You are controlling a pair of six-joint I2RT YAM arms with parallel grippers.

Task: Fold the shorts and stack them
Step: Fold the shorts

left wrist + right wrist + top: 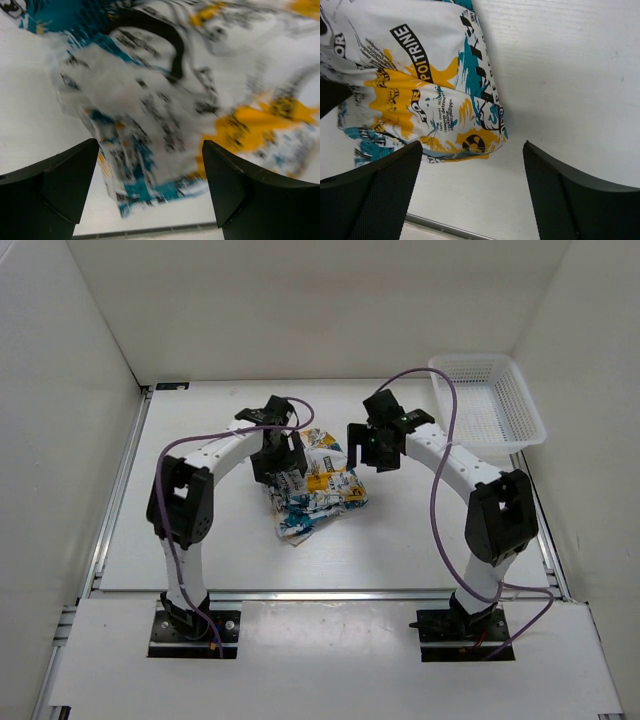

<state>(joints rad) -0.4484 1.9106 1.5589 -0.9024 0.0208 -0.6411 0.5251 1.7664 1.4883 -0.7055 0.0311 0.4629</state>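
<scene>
Overhead view: bright, even, diffuse light from above fills the white enclosure, leaving only faint, soft-edged shadows on the counter beneath the arms and no glare. Left wrist view: the shorts are smeared by blur and their print is unreadable, while the dark fingers of the left tool at the lower edge appear fairly crisp and nearly featureless. Right wrist view: focus is sharp and the lettering legible, with the fingers of the right tool underexposed, a fine texture just visible.
</scene>
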